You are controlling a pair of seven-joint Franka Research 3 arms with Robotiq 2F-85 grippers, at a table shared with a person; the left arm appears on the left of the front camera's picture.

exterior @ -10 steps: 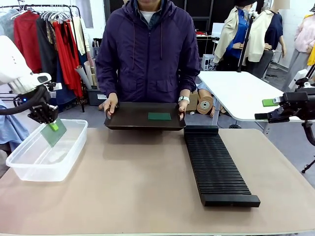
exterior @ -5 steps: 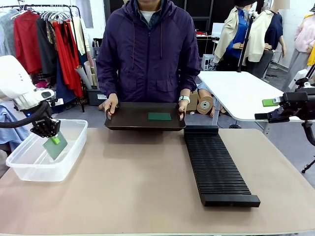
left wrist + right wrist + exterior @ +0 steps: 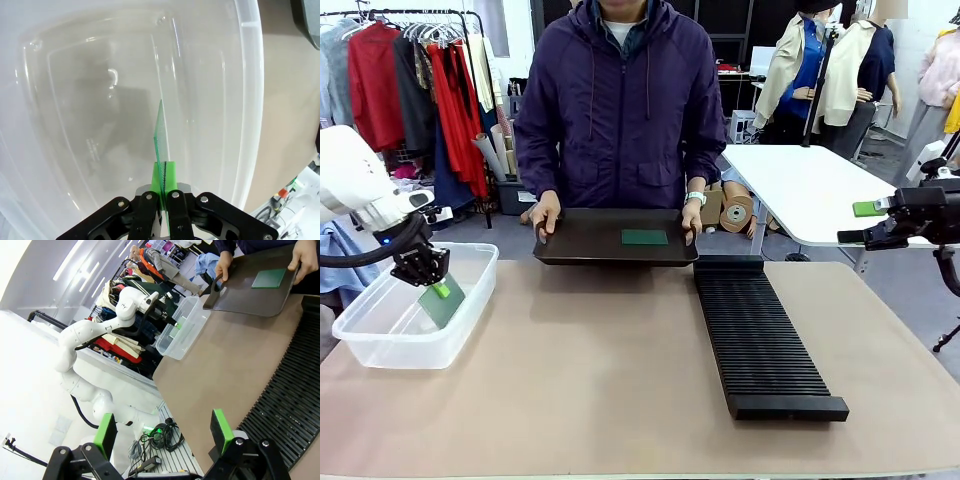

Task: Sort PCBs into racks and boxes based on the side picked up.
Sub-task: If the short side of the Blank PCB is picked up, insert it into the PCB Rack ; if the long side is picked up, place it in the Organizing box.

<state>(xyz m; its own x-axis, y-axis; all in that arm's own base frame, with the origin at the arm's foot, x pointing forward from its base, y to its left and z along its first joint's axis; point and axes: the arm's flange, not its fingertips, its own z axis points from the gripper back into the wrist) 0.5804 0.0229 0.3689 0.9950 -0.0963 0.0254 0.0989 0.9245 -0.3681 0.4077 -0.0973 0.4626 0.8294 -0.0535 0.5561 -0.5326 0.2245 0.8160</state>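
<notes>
At the left edge of the front view, the left gripper (image 3: 437,287) is clamped on a PCB (image 3: 442,306). It has come down and a little to the right over the last second. Earlier the board hung tilted over the far rim of the clear plastic tub (image 3: 380,352). Now it sits lower, inside the tub and close to the wall nearer the picture's middle. In the left wrist view the green pads (image 3: 170,175) pinch the PCB (image 3: 160,132) at its lower edge. The board stands edge-on above the tub's see-through floor, with the tub rim (image 3: 250,95) curving down the right of the frame. Whether the board touches the floor cannot be told.

At the right edge of the front view, the right gripper (image 3: 865,222) hangs with its jaws spread wide and nothing between them, exactly where it was before. Its own camera shows the two green pads (image 3: 222,430) well apart at the bottom of the frame.

In the upper middle of the front view, the person's hands (image 3: 544,215) hold a dark shallow tray (image 3: 582,243) at the table's (image 3: 590,390) far edge. A second PCB (image 3: 644,237) lies flat on it, unmoved. The long black slotted rack (image 3: 760,345) lies right of centre, also unchanged.
</notes>
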